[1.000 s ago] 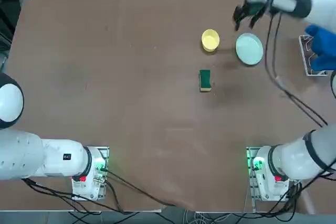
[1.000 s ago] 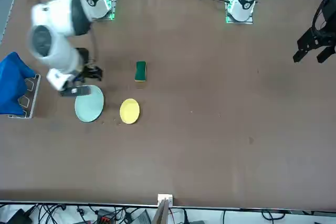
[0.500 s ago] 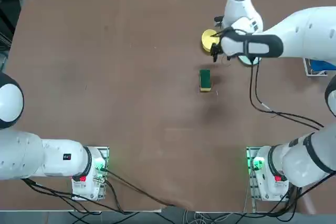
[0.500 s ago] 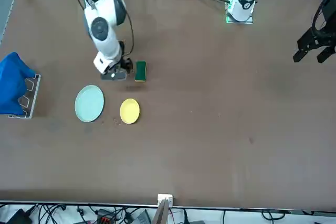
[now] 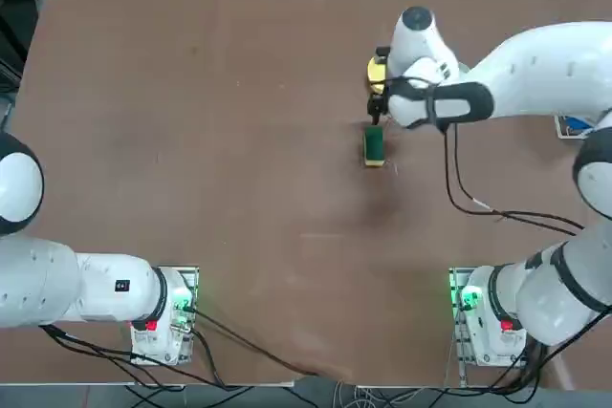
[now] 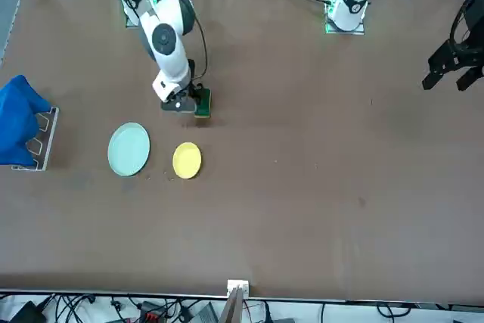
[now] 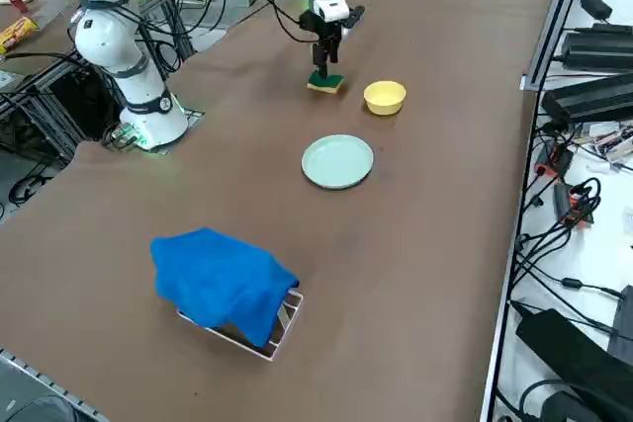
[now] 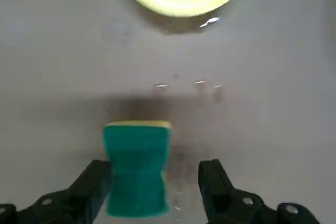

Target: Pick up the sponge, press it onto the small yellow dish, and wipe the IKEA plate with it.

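The right claw hangs wide above the green-topped, yellow-foam rectangular sponge — off-centre, the sponge hugging one finger, its long axis running between them.

The right arm reaches far out over the table, its gripper pointing straight down, hanging low, jaws spread wide.
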`<state>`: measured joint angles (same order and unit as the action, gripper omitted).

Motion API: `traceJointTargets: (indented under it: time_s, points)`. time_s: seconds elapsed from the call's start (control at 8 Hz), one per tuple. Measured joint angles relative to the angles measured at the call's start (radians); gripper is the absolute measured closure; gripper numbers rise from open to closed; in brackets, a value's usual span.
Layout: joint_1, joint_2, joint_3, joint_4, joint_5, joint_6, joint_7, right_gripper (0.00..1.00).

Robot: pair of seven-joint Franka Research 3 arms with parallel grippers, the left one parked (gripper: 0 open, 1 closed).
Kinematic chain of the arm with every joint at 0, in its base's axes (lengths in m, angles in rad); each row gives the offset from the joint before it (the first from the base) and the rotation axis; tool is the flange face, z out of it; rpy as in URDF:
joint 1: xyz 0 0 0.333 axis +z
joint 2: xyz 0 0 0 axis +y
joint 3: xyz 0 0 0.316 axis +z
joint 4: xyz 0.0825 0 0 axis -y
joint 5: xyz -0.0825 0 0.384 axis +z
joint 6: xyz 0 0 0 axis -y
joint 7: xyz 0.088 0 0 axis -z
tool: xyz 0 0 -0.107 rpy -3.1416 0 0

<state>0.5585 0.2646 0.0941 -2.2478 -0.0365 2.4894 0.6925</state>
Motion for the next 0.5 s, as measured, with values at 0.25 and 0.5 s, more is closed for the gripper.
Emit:
traceJointTargets:
  time_s: [0.25, 0.5]
  points:
    - [0.045, 0.074, 0.000, -0.001, 0.000, 0.077, 0.048, 0.00]
    - [0.048, 0.090, -0.006, -0.001, 0.000, 0.083, 0.049, 0.00]
